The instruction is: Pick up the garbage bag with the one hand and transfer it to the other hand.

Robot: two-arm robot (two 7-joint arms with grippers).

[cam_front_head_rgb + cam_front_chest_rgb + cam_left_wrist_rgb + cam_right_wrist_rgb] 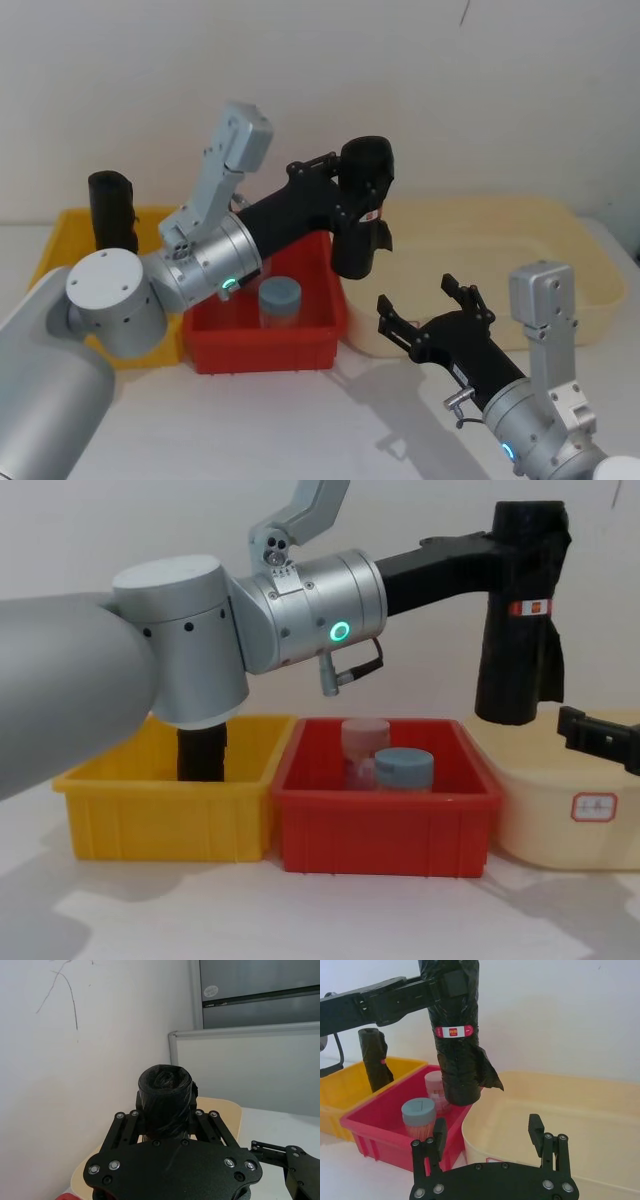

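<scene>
Head view: we find the garbage bag (pixel 356 255) held aloft, clamped in the left gripper (pixel 362 195); right gripper (pixel 425 305) hangs nearby, lower, spread wide and empty; transfer outstanding

The left gripper (pixel 451 982) clamps the bag (pixel 459 1065) near its top, upright and in the air, with its label (pixel 453 1031) facing out. Under it a red bin (pixel 365 1127) holds two jars (pixel 418 1110). A yellow bin (pixel 340 1091) holds another black roll (pixel 375 1057), and a cream tub (pixel 570 1105) stands beside the red bin. The right gripper (pixel 488 1131) hangs near the bag, fingers spread and empty.
</scene>
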